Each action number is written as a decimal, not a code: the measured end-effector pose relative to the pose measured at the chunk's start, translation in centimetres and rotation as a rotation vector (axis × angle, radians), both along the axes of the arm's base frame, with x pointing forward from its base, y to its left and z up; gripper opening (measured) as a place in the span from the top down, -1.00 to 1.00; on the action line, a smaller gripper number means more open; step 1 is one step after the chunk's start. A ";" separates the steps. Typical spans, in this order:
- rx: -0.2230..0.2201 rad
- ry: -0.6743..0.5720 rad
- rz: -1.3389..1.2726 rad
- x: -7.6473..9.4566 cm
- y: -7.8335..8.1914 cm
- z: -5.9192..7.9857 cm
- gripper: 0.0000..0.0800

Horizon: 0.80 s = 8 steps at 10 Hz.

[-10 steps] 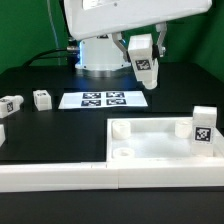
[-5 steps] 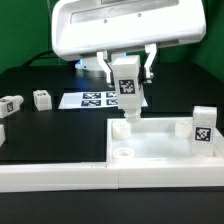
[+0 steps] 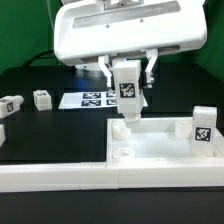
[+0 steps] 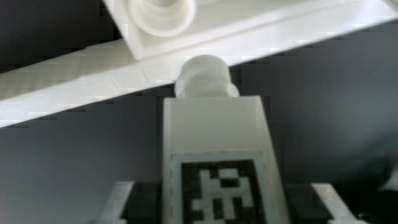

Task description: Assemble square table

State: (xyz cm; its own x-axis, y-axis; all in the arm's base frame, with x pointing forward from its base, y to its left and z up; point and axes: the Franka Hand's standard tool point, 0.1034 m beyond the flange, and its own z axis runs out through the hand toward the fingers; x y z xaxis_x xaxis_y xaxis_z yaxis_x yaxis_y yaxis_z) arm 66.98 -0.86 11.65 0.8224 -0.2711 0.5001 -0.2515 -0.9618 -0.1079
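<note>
The gripper [image 3: 128, 80] has its jaws clamped on a white leg [image 3: 127, 100], which hangs upright with its black-and-white tag facing the exterior camera. The leg's lower end is still in the air above the table top [image 3: 165, 122], short of a round socket on the exterior view's left. In the wrist view the leg [image 4: 214, 130] points its rounded tip over the raised rim of the table top [image 4: 71, 90], with the socket [image 4: 157, 18] just beyond. The table top lies on the black table [image 3: 60, 125], toward the exterior view's right. A second leg [image 3: 203, 126] stands at its near right corner. A third leg [image 3: 41, 98] and a fourth leg [image 3: 11, 103] sit well apart on the exterior view's left, the third near the marker board [image 3: 100, 99]
</note>
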 end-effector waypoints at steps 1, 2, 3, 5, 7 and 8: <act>-0.005 0.005 0.004 0.1 0.2 -0.5 0.28; -0.010 0.008 0.009 0.2 0.3 -0.9 0.28; -0.014 0.015 0.005 0.2 -0.2 -1.5 0.28; -0.004 0.025 -0.008 -0.2 0.1 -2.4 0.28; -0.004 0.030 -0.004 -0.4 0.2 -2.6 0.28; -0.005 0.033 -0.004 -0.5 0.2 -2.9 0.28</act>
